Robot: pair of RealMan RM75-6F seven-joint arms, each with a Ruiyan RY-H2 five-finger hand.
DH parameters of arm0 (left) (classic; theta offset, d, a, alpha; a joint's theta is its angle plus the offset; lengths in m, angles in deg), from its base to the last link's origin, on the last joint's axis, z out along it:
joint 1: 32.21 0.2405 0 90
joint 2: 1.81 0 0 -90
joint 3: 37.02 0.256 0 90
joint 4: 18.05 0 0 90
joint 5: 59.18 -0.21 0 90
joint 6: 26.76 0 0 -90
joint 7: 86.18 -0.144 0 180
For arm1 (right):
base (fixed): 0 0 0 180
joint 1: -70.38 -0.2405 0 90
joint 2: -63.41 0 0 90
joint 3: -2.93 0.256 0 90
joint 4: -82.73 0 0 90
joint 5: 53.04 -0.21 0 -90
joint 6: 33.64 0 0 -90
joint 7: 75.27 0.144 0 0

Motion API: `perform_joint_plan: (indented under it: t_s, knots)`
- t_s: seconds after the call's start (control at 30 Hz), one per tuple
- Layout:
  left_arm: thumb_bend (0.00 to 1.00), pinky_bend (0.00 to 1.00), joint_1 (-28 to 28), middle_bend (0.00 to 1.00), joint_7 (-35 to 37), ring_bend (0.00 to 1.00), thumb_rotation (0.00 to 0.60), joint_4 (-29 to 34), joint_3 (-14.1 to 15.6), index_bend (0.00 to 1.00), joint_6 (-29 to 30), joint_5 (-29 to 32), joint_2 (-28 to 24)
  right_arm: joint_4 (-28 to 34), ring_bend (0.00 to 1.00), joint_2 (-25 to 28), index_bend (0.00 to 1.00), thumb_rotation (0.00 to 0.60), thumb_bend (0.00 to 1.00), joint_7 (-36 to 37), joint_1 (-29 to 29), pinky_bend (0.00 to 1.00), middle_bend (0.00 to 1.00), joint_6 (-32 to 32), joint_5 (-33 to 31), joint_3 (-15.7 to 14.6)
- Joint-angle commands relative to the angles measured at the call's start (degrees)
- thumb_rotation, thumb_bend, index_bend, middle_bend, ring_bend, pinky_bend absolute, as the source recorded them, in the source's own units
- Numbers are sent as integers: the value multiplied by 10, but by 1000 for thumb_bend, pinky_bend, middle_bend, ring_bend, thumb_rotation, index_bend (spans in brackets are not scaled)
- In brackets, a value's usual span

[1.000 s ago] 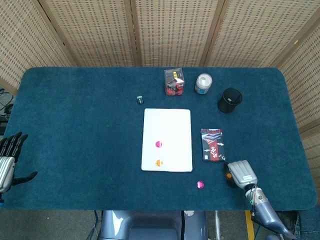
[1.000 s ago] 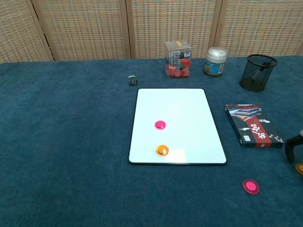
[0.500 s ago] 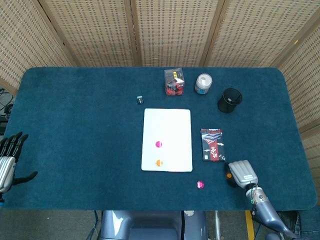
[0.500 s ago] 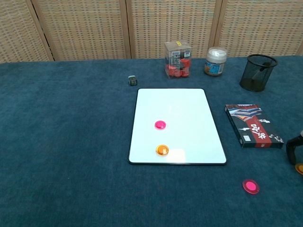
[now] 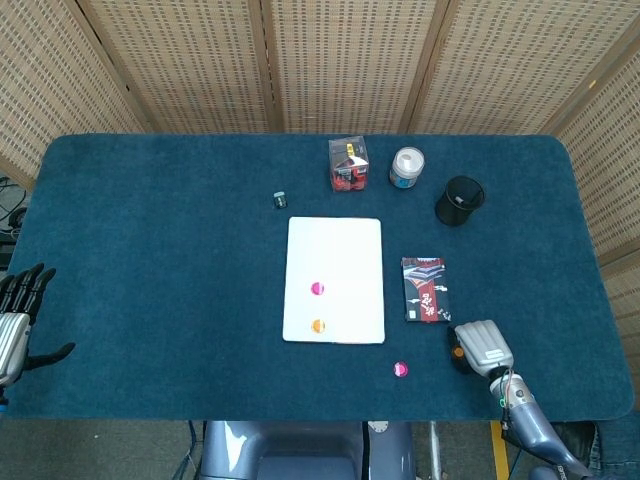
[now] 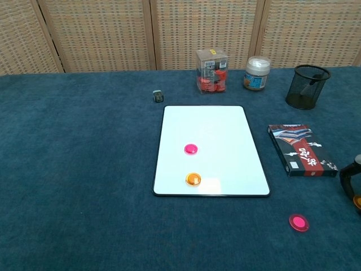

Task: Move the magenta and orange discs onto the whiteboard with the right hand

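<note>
The whiteboard (image 5: 335, 245) (image 6: 210, 130) lies flat mid-table. On it sit a magenta disc (image 5: 317, 288) (image 6: 191, 149) and an orange disc (image 5: 317, 326) (image 6: 193, 179). A second magenta disc (image 5: 401, 369) (image 6: 299, 222) lies on the cloth to the right of the board's near corner. My right hand (image 5: 483, 347) (image 6: 350, 178) hovers low, further right. Its dark fingers curl down around a second orange disc (image 5: 458, 352) (image 6: 357, 201), which lies on the cloth. The back of the hand and the frame edge hide the grip. My left hand (image 5: 18, 315) rests at the far left edge, fingers spread, holding nothing.
A black-and-red box (image 5: 425, 289) lies between the board and my right hand. Along the back stand a clear box of red pieces (image 5: 348, 164), a white jar (image 5: 406, 167) and a black mesh cup (image 5: 459, 200). A small dark object (image 5: 280, 200) sits near the board's far left corner.
My right hand has shifted only very slightly over the orange disc. No disc has moved, and the left hand is still.
</note>
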Motion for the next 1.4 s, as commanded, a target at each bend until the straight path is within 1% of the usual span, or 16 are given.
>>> perform_joint_plan:
  t_s: [0.03,0.23,0.3,0.4,0.53,0.6,0.67,0.8,0.9,1.0,1.07,1.23,1.4]
  knots:
    - [0,0,0,0,0,0,600,0,0,0,0,0,0,-4,951,-2,559,600,363,4,1,1000,902,0,3,1]
    - [0,0,0,0,0,0,600,0,0,0,0,0,0,-2,951,0,559,600,363,10,3,1000,902,-3,10,3]
    - [0,0,0,0,0,0,600,0,0,0,-1,1,0,6,951,4,559,600,363,12,2,1000,902,-7,16,6]
    - [0,0,-1,0,-1,0,600,1,0,0,-1,1,0,43,951,17,559,600,363,6,-6,1000,902,-19,31,20]
    - [0,0,-1,0,-1,0,600,2,-1,0,-1,1,0,103,951,27,559,600,363,-35,-27,1000,902,-22,28,44]
    - [0,0,-1,0,-1,0,600,1,-1,0,0,1,0,131,951,22,559,600,365,-73,-44,1000,902,-18,12,59]
    - [0,0,-1,0,0,0,600,1,0,0,-1,0,-1,153,951,10,559,600,383,-116,-62,1000,902,-14,-14,74]
    - [0,0,-2,0,2,0,600,-1,-2,0,-3,4,-1,175,951,-23,559,600,414,-180,-97,1000,902,-5,-71,96]
    - [0,0,-3,0,4,0,600,-2,-4,0,-5,8,-2,169,951,-62,559,600,414,-235,-129,1000,902,-10,-120,113]
    - [0,0,-4,0,6,0,600,-3,-5,0,-10,11,-3,137,951,-112,559,600,414,-288,-162,1000,902,-21,-167,125]
    - [0,0,-4,0,6,0,600,-3,-5,0,-11,12,-3,124,951,-134,559,600,414,-313,-175,1000,902,-30,-192,128]
    - [0,0,-6,0,5,0,600,-4,-5,0,-14,15,-2,92,951,-181,559,600,414,-347,-203,1000,902,-50,-247,138]
    - [0,0,-6,0,10,0,600,-3,-6,0,-13,15,-4,63,951,-207,559,600,414,-368,-221,1000,902,-65,-281,140]
